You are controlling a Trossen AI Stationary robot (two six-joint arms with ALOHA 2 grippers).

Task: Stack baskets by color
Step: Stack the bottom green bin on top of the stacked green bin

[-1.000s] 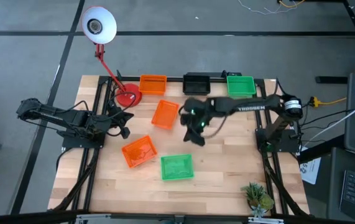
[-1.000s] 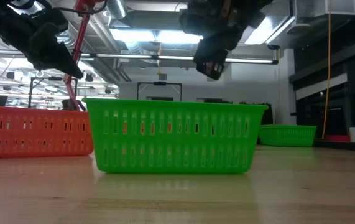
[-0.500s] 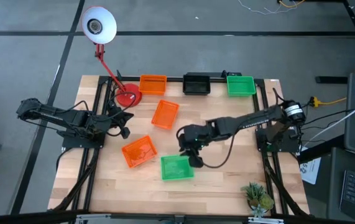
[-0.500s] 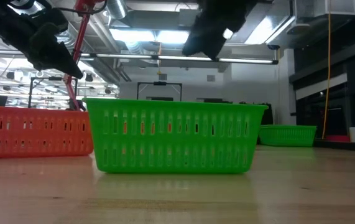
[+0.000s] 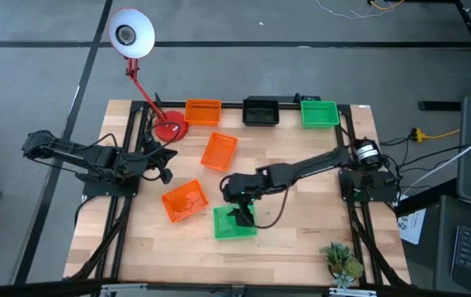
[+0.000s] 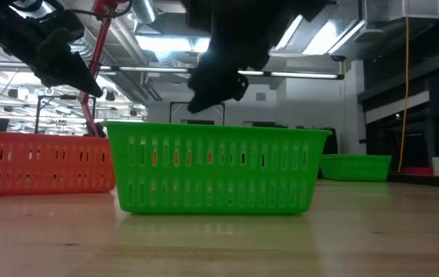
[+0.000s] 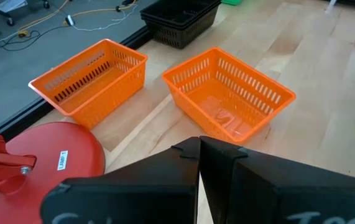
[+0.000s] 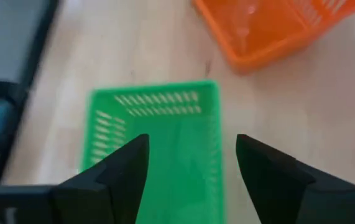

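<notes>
A green basket rests on its bottom near the table's front middle. My right gripper hangs open just above it, slanting down, touching nothing. Another green basket stands at the far right, black baskets at the far middle, and an orange basket at the far left. Two more orange baskets sit mid-table. My left gripper waits shut at the table's left side, raised off the table.
A red-based desk lamp stands at the far left corner, its base close to my left gripper. A small plant sits at the near right corner. Bare wood lies along the near edge and on the right half.
My right gripper has swung from mid-table toward the near edge and the left, sinking until it is over the near green basket, and it has opened on the way. No basket has moved.
</notes>
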